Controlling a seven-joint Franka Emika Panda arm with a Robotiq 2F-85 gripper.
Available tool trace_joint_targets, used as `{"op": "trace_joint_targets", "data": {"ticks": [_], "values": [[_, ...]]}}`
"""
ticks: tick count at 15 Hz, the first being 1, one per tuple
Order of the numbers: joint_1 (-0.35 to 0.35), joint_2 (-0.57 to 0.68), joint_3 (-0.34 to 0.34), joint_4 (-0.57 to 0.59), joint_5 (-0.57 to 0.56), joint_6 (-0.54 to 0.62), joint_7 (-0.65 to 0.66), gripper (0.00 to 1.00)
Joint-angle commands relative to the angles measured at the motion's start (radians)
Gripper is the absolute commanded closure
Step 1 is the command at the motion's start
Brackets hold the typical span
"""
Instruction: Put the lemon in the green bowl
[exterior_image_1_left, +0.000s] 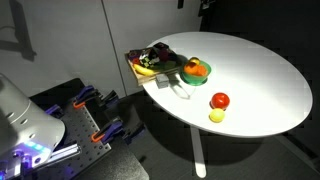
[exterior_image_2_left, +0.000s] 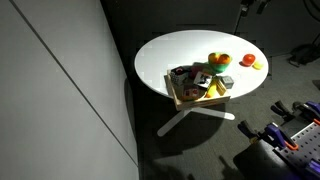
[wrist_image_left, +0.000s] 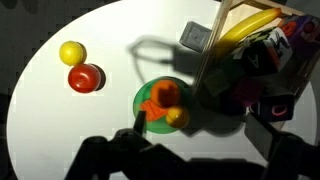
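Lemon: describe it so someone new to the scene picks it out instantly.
On the round white table, find the bright green bowl beside the tray of mixed items. The lemon is the small bright-yellow fruit out on the bare table, against the red fruit. The other yellow fruit is deeper and lies in the bowl by the orange fruit.

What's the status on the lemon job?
Gripper open, empty, clear of the bowl. Lemon on bare table, beside red fruit. Nothing in the way.
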Motion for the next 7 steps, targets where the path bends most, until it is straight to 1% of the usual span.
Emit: {"op": "trace_joint_targets", "data": {"ticks": [1, 4, 5, 7], "values": [[0.004, -0.06, -0.01, -0.037, 0.004, 0.002, -0.014, 0.0], [0.005, -0.074, -0.012, -0.041, 0.003, -0.01, -0.017, 0.0], [0.008, -0.042, -0.01, -0.018, 0.0, -0.002, 0.0, 0.0], [0.008, -0.047, -0.01, -0.022, 0.0, -0.002, 0.0, 0.0]]}}
